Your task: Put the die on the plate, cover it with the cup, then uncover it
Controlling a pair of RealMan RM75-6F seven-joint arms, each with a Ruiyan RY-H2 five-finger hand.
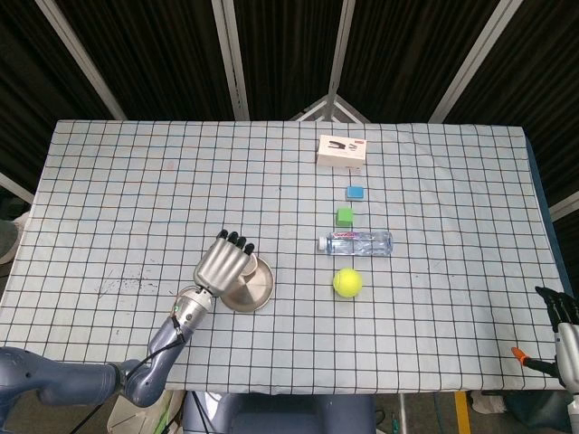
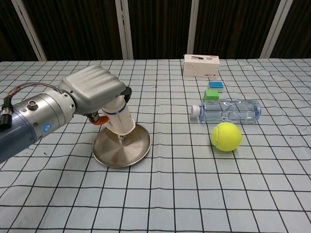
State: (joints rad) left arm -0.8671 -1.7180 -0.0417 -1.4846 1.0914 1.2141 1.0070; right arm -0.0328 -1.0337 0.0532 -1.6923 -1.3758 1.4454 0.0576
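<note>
My left hand (image 2: pixel 95 94) grips a white cup with a blue band (image 2: pixel 119 121) and holds it tilted just over the far side of the round metal plate (image 2: pixel 114 153). The cup's mouth points down at the plate. The white die shows on the plate under the cup's rim. In the head view the left hand (image 1: pixel 222 264) covers the cup, and the plate (image 1: pixel 251 291) shows beside it. My right hand (image 1: pixel 563 318) hangs off the table's right front corner, fingers apart, holding nothing.
To the right of the plate lie a yellow tennis ball (image 2: pixel 226 136) and a clear water bottle (image 2: pixel 226 111) on its side. Behind them are a green block (image 2: pixel 211 94), a blue block (image 2: pixel 215 86) and a white box (image 2: pixel 201 65).
</note>
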